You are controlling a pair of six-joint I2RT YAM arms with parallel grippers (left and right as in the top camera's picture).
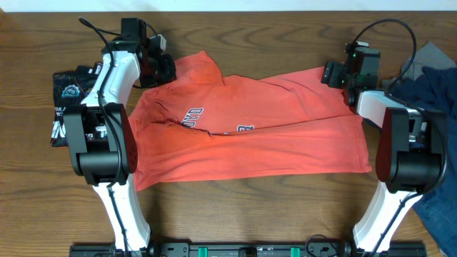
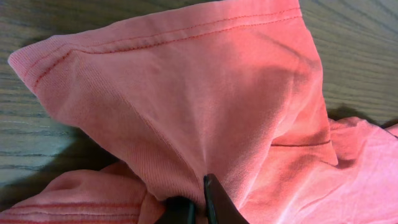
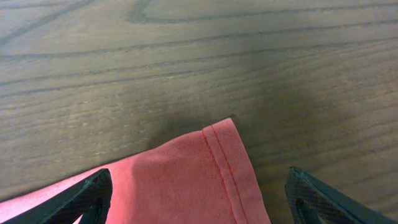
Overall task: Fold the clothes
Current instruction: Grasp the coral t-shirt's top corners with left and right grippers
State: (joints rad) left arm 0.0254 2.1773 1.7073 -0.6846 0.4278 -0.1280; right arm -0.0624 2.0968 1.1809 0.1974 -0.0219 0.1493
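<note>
Overhead, the worktop [image 1: 235, 214] is carrying the red shirt [image 1: 271, 135], lying lengthwise left to right across mid-frame. The left gripper [image 1: 161, 68] is pinching its upper-left fabric; the right gripper [image 1: 334, 74] is sitting released, straddling the upper-right hem corner, nearer that end.

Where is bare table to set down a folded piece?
The table is bare in front of the red shirt, between the arm bases, and along the far edge behind it. Sides are crowded: black garment left, blue clothes right.
</note>
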